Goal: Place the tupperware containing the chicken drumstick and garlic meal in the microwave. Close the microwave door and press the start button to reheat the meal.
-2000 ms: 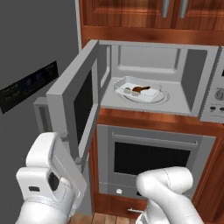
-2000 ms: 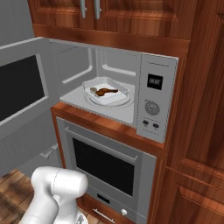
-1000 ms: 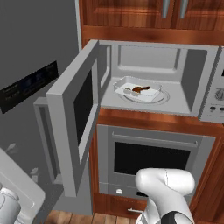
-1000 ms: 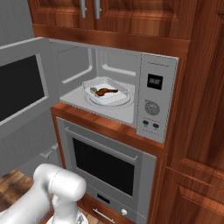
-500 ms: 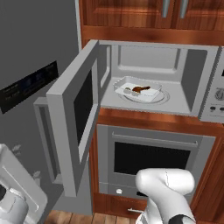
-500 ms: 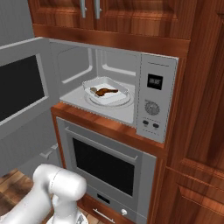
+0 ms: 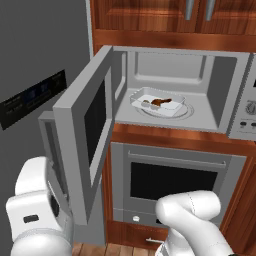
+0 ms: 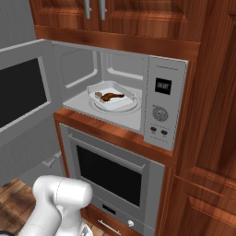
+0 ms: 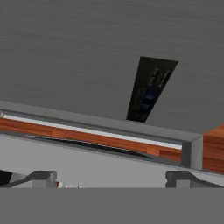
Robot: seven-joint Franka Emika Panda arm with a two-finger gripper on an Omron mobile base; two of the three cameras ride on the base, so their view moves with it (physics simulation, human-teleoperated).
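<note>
Meal's in, door's hanging wide open

We see the microwave [image 8: 120,99] with its door [image 7: 82,132] swung out left, the tub [image 7: 159,102] on the cavity floor holding the drumstick [image 7: 160,103], and our claw [image 9: 109,178] spread wide, empty.

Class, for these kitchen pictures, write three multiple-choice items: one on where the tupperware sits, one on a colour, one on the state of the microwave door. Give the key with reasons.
1. Where is the tupperware?
A. inside the microwave
B. on the floor
C. in the oven below

2. What colour is the chicken drumstick?
A. green
B. brown
C. white

3. How does the microwave door stand?
A. shut
B. removed
C. swung open to the left

Key: 1 A, the tray rests on the cavity floor. 2 B, the meat is glossy brown against the pale tray. 3 C, the door stands out from the cavity, leaving the inside exposed.
</note>
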